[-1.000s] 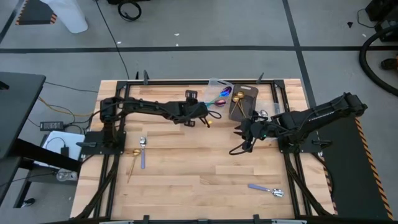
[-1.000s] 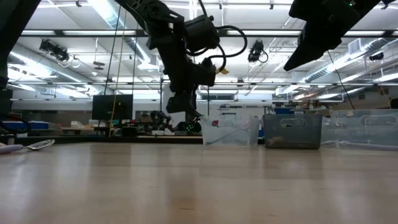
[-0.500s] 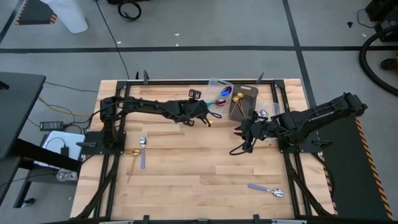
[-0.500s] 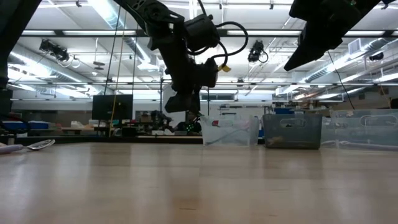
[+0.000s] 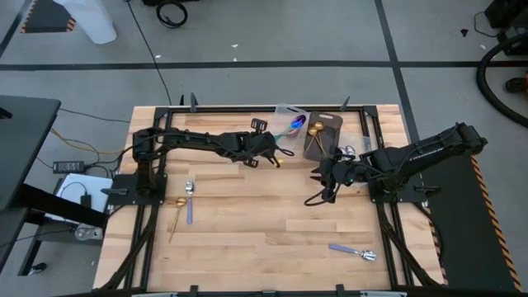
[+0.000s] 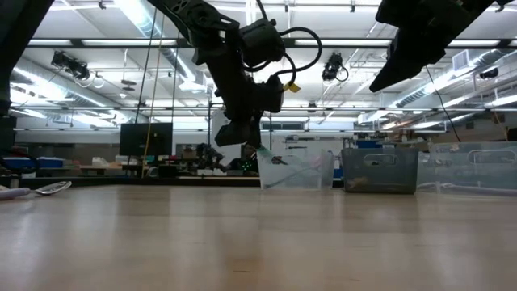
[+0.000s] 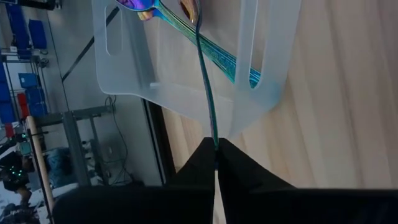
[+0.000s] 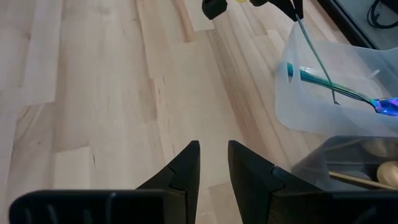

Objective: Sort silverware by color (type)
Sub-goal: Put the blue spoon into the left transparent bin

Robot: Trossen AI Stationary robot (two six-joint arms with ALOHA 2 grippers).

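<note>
Left gripper (image 7: 216, 163) pinching iridescent spoon (image 7: 207, 87) handle over clear tray (image 7: 264, 93); advising release well inside rim. Right gripper (image 8: 213, 163) idling, fingers parted.

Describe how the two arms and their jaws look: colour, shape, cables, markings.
Both arms are black and jointed. The left arm carries looping black cables and a small yellow tag near its wrist; the right arm shows a trailing black cable. Each gripper ends in two dark, wedge-shaped jaws, as on the right gripper.

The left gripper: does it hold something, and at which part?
The left gripper is shut on the handle end of an iridescent spoon, whose bowl hangs inside the clear tray. The right gripper holds nothing.
</note>
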